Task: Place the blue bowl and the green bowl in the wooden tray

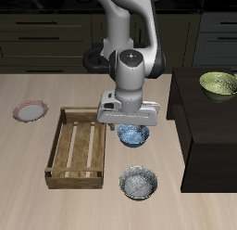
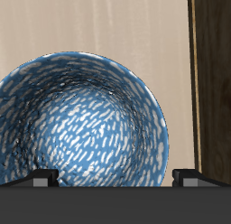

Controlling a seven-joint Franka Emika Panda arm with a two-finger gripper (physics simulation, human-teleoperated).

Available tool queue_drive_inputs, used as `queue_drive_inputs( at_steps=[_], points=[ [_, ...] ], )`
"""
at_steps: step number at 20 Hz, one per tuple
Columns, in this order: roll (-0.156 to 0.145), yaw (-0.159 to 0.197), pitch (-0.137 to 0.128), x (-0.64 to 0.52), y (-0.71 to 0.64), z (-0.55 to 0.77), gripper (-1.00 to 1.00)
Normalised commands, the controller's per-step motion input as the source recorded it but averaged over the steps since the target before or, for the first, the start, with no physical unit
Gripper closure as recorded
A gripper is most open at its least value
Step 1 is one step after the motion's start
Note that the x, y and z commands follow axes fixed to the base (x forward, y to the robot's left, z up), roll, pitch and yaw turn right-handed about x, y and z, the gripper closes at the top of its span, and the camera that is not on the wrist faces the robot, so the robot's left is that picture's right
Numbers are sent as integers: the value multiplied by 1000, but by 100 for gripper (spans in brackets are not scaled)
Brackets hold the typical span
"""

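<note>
**Tool positioned over blue bowl; both bowls outside tray**

The two-finger tool (image 1: pixel 132 128) hangs directly above the small round blue bowl with the blue-and-white patterned inside (image 1: pixel 133 135), which rests on the light wooden bench (image 1: pixel 37 146) just beside the wooden tray (image 1: pixel 80 149). In the wrist view the blue bowl (image 2: pixel 81 119) fills most of the frame, and the two dark fingertips (image 2: pixel 41 177) stand spread wide, one over the bowl's inside, the other outside its rim. The fingers hold nothing; whether they touch the rim cannot be told.

The wooden tray, a shallow rectangular crate of light brown slats with raised sides, carries no bowl.

The green bowl (image 1: pixel 218 83), small, round and yellow-green with a mottled inside, sits on a dark raised block (image 1: pixel 208 122) at the bench's side, well apart from the tray.

A grey-white speckled bowl with a dark rim (image 1: pixel 138 184) stands nearer the bench's front edge, close to the tray's corner. A small pink-rimmed plate (image 1: pixel 30 110) lies on the tray's far side from the bowls.
</note>
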Motion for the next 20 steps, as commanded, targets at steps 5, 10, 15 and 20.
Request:
queue_drive_inputs(
  at_steps=[5,10,15,20],
  points=[
    [4,-4,35,-24,16,-138,-100],
    [52,21,38,-77,98,-163,100],
    [9,-12,-9,-53,3,46,100],
    [14,-5,-18,-39,0,57,100]
  ],
)
